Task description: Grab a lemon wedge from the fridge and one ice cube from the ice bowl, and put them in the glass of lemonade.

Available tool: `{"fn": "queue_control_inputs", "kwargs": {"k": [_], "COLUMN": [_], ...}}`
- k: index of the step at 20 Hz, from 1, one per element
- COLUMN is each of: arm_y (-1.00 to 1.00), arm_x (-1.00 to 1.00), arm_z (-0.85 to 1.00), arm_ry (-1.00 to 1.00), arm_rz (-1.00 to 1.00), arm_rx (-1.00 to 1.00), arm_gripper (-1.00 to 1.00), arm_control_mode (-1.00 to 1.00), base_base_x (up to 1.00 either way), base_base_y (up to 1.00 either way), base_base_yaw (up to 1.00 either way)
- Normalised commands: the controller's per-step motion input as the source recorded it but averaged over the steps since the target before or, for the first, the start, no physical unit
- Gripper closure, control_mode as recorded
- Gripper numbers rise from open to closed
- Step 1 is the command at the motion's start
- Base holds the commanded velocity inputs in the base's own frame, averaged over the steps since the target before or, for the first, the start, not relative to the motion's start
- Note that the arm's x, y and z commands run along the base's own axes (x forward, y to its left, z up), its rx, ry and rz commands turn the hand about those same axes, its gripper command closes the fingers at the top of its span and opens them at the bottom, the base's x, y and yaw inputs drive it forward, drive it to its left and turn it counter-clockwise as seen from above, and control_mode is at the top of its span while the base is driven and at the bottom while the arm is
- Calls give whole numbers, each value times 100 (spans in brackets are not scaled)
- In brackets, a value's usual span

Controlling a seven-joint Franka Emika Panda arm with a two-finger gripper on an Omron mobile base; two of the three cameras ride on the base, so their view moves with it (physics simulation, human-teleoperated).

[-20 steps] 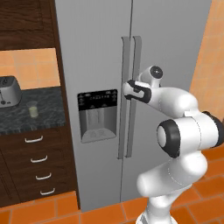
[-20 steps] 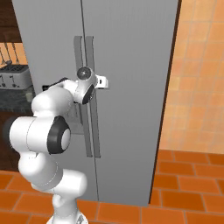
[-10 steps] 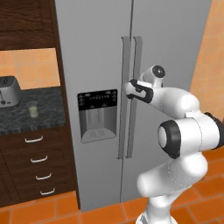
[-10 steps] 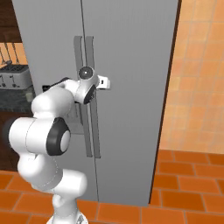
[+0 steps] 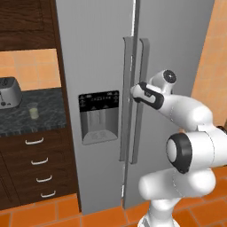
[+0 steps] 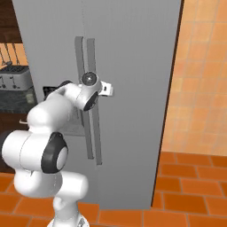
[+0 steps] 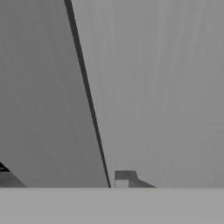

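The tall grey fridge (image 5: 97,53) stands straight ahead, its right door slightly ajar, also seen in the right base view (image 6: 133,66). My gripper (image 5: 135,91) is pressed against its two long vertical handles at mid height, jaws closed around the right door's handle (image 5: 143,66); the fingers are mostly hidden by the hand. Close up, the hand view has the dark seam (image 7: 87,96) between grey door surfaces and one fingertip (image 7: 124,177). The glass of lemonade (image 5: 33,111) stands on the dark counter (image 5: 17,122) to the left. The lemon wedge, ice cube and ice bowl are out of view.
A silver toaster (image 5: 9,92) sits at the counter's back left, over wooden drawers (image 5: 37,159). The black dispenser panel (image 5: 99,116) is on the left door. An orange tiled wall (image 6: 199,75) runs to the right of the fridge, with orange floor tiles (image 6: 186,190) below.
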Motion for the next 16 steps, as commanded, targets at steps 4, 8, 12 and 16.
{"fn": "queue_control_inputs", "kwargs": {"k": [4,8,12,16], "arm_y": [-78,-83,-86,-86], "arm_x": [-56,-60,-65,-61], "arm_z": [3,12,12,17], "arm_ry": [-2,0,0,0], "arm_rz": [0,0,0,0], "arm_rx": [7,5,6,5], "arm_gripper": [100,100,100,100], "arm_control_mode": [-100,-100,-100,-100], "base_base_x": [0,0,0,0], "base_base_y": [0,0,0,0], "base_base_yaw": [0,0,0,0]}}
